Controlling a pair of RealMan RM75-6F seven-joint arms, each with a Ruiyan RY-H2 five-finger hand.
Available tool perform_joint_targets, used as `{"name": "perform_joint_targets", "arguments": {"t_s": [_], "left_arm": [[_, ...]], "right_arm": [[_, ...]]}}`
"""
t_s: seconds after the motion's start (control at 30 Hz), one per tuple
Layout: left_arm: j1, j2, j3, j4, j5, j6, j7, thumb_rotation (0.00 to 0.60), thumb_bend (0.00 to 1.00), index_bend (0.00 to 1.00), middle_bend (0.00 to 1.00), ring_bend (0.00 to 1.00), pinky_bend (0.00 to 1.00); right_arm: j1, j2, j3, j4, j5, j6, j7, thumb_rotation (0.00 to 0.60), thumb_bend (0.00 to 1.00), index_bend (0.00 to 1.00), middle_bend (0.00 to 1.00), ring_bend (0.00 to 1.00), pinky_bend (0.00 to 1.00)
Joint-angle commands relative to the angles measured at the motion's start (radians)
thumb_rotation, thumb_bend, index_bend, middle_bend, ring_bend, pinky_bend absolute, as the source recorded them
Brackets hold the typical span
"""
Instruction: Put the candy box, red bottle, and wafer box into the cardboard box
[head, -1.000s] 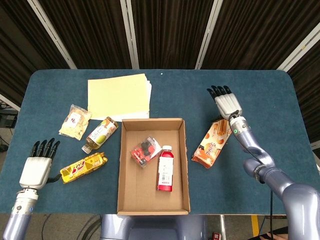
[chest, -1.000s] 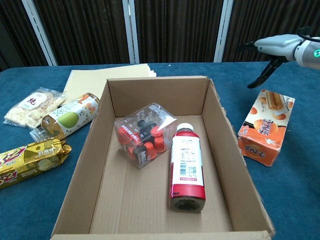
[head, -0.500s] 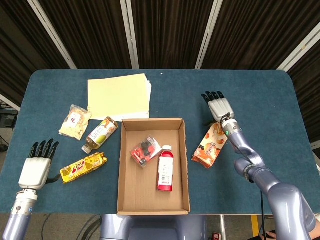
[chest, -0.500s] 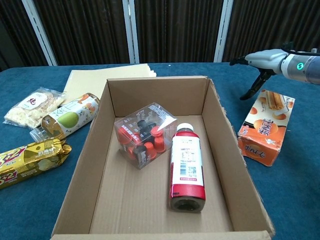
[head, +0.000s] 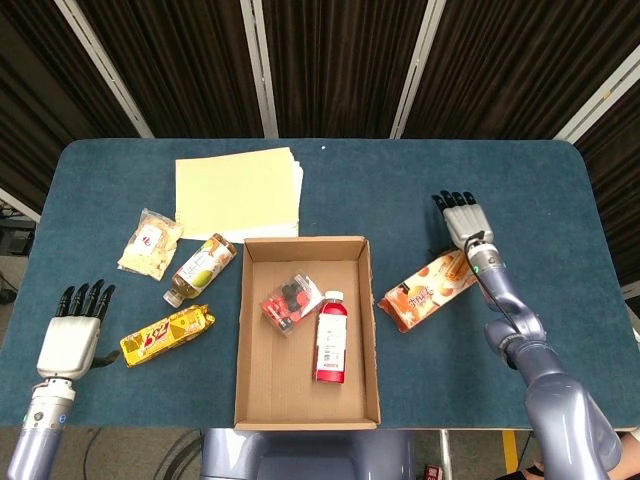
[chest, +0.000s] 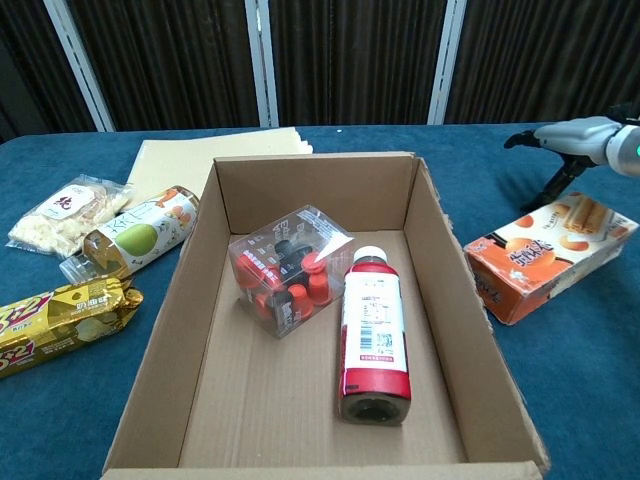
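Wafer box (head: 427, 291) lies right of the cardboard box (head: 306, 333), long axis slanting toward it — right hand (head: 463, 222) at its far end, fingers spread, holding nothing.

Inside the cardboard box (head: 370, 330), a candy box (head: 290, 303) and red bottle (head: 331, 336) fill the centre; bare floor lies toward 6 and 12 o'clock. At 3 o'clock, the wafer box (head: 427, 291) lies just beside the wall.
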Motion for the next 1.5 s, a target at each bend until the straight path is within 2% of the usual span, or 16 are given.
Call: {"name": "perform_joint_targets", "arguments": {"t_s": [0.03, 0.33, 0.5, 0.6, 0.77, 1.0, 1.23, 1.37, 1.5], "left_arm": [[-0.002, 0.000, 0.001, 0.001, 0.000, -0.005, 0.000, 0.538, 0.00, 0.00, 0.00, 0.00, 0.00], [-0.003, 0.008, 0.003, -0.001, 0.012, -0.007, -0.012, 0.534, 0.00, 0.00, 0.00, 0.00, 0.00], [-0.001, 0.017, 0.005, -0.010, 0.030, 0.001, -0.025, 0.534, 0.00, 0.00, 0.00, 0.00, 0.00], [0.002, 0.023, 0.007, -0.018, 0.045, 0.011, -0.035, 0.537, 0.00, 0.00, 0.00, 0.00, 0.00], [0.010, 0.037, 0.013, -0.031, 0.087, 0.039, -0.068, 0.534, 0.00, 0.00, 0.00, 0.00, 0.00], [0.029, 0.064, 0.029, -0.038, 0.159, 0.087, -0.148, 0.536, 0.00, 0.00, 0.00, 0.00, 0.00], [0.042, 0.099, 0.048, -0.057, 0.193, 0.096, -0.185, 0.537, 0.00, 0.00, 0.00, 0.00, 0.00], [0.042, 0.109, 0.053, -0.061, 0.194, 0.083, -0.195, 0.536, 0.00, 0.00, 0.00, 0.00, 0.00], [0.043, 0.114, 0.056, -0.068, 0.202, 0.082, -0.195, 0.533, 0.00, 0.00, 0.00, 0.00, 0.00]], "right_arm": [[-0.021, 0.005, -0.019, 0.016, -0.021, 0.019, 0.019, 0.600, 0.00, 0.00, 0.00, 0.00, 0.00], [-0.075, 0.068, -0.035, 0.009, -0.041, 0.075, 0.051, 0.600, 0.00, 0.00, 0.00, 0.00, 0.00], [-0.080, 0.131, -0.021, -0.054, -0.045, 0.147, 0.055, 0.600, 0.00, 0.00, 0.00, 0.00, 0.00], [-0.068, 0.187, -0.004, -0.126, -0.045, 0.195, 0.033, 0.600, 0.00, 0.00, 0.00, 0.00, 0.00], [-0.086, 0.318, 0.013, -0.327, -0.041, 0.267, -0.056, 0.600, 0.00, 0.00, 0.00, 0.00, 0.00], [-0.168, 0.565, 0.024, -0.757, 0.028, 0.311, -0.255, 0.600, 0.00, 0.00, 0.00, 0.00, 0.00], [-0.267, 0.776, -0.023, -1.161, 0.100, 0.356, -0.458, 0.600, 0.00, 0.00, 0.00, 0.00, 0.00], [-0.305, 0.832, -0.064, -1.296, 0.110, 0.372, -0.540, 0.600, 0.00, 0.00, 0.00, 0.00, 0.00], [-0.322, 0.834, -0.103, -1.351, 0.110, 0.360, -0.600, 0.600, 0.00, 0.00, 0.00, 0.00, 0.00]]}}
